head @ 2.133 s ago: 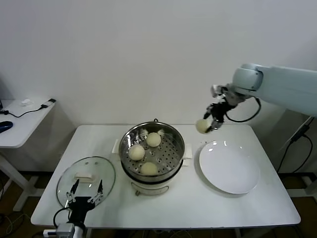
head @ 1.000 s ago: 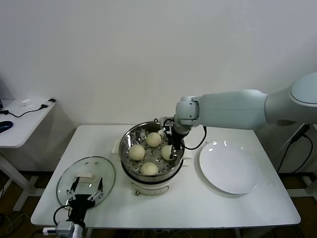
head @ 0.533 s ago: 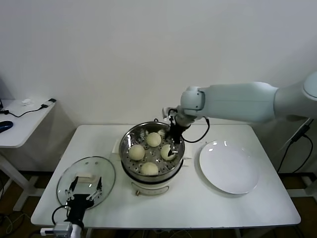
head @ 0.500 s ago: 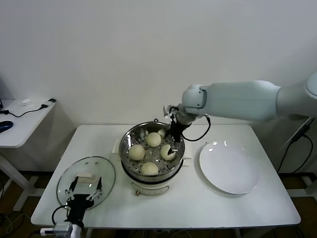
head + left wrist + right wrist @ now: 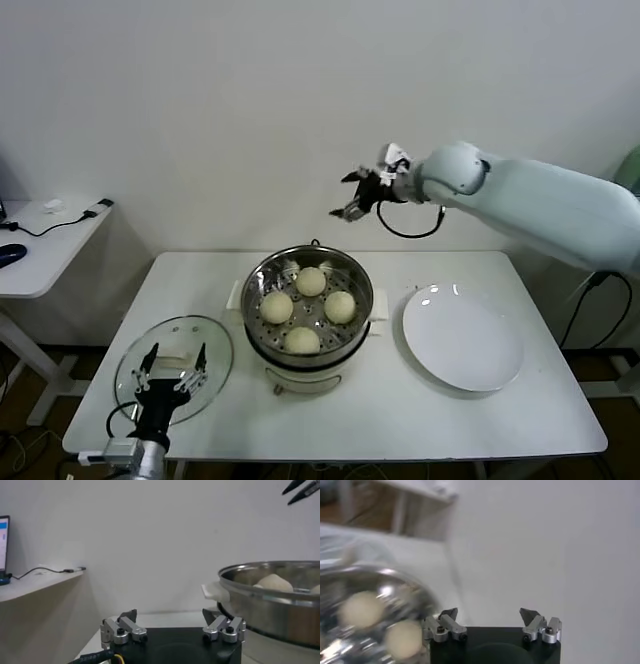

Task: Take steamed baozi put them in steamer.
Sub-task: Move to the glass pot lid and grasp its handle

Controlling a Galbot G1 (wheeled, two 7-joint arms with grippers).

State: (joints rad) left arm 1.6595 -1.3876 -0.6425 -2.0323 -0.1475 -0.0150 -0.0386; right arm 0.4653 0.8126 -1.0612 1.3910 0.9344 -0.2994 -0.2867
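Observation:
Several pale cream baozi lie on the perforated tray inside the shiny steel steamer at the table's middle. My right gripper is open and empty, raised high above the steamer's far side, near the wall. Two baozi and the steamer's rim show in the right wrist view. My left gripper is open and empty, parked low at the table's front left over the glass lid. The steamer's wall with a baozi shows in the left wrist view.
A round glass lid with a white handle lies front left. A flat white plate lies to the right of the steamer. A side table with cables stands at the far left.
My right gripper let go of a baozi in the steamer's right side, then rose up and back toward the wall, open and empty. The left arm rose slightly.

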